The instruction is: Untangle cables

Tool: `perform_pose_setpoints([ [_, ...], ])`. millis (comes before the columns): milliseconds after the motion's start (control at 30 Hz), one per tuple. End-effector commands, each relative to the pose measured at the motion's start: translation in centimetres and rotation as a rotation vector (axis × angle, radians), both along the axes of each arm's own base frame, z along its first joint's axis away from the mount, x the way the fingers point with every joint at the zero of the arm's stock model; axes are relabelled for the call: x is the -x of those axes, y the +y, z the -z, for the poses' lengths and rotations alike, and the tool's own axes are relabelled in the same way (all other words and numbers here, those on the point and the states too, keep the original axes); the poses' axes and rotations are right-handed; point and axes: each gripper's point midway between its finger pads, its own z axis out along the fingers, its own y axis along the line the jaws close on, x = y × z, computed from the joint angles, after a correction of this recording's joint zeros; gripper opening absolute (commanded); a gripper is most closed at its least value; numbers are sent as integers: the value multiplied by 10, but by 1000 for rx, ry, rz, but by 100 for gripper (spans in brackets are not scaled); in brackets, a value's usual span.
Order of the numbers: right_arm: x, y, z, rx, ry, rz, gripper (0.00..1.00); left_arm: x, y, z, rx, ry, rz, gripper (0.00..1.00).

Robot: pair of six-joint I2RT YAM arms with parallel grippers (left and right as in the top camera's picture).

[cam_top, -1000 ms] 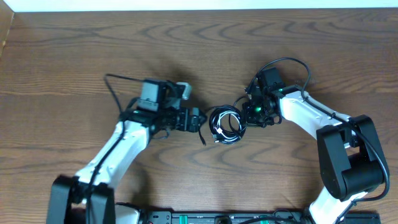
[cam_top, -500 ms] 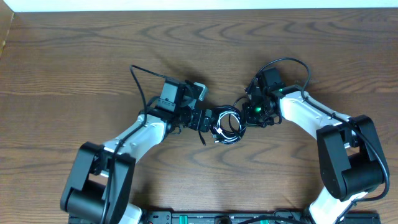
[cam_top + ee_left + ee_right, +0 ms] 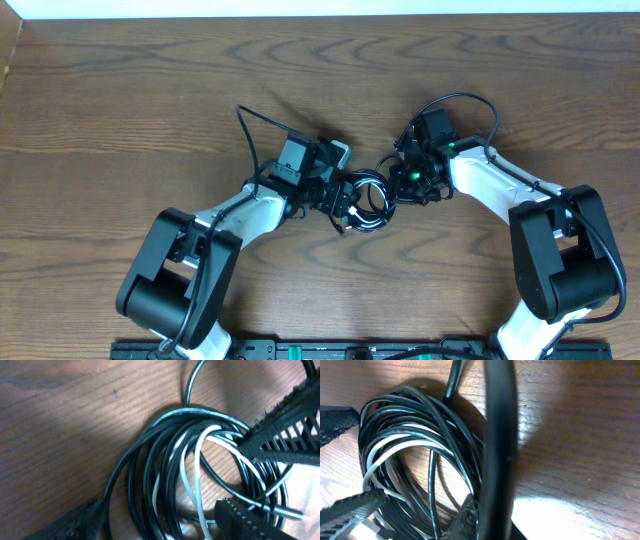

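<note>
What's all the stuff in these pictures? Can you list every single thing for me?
table: one, brown wood, under everything
cables: several black (too coiled to count) plus one white, in one bundle in the middle of the table
bar: one, black with small green lights, along the near edge
robot wires: two, black, thicker than the cables, one arching off each arm
arms: two, white and black, reaching in from the left and the right
left gripper: one, black, jaws apart around the left side of the cables
right gripper: one, black, shut on the right side of the cables
</note>
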Motion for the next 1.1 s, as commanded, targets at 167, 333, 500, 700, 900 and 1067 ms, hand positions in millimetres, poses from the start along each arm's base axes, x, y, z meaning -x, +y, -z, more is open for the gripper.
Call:
perform_pose_setpoints([
  [167, 10, -1, 6, 19, 22, -23, 5, -1, -4, 13, 12, 58, -56, 57],
  [333, 10, -1, 6, 19, 21, -23, 5, 13, -16, 15, 2, 70, -10, 50],
  [500, 10, -1, 6, 19, 21, -23, 5, 22, -23, 17, -4, 80, 17, 50],
  [700, 10, -1, 6, 19, 21, -23, 8, 22, -25, 15, -2, 75, 21, 13],
  [900, 12, -1, 6, 10, 34, -22, 54, -1, -17, -10, -2, -20, -35, 7],
  [1067, 8, 5, -23, -102, -4, -109, 62, -25, -6, -86, 34, -237, -111, 7],
])
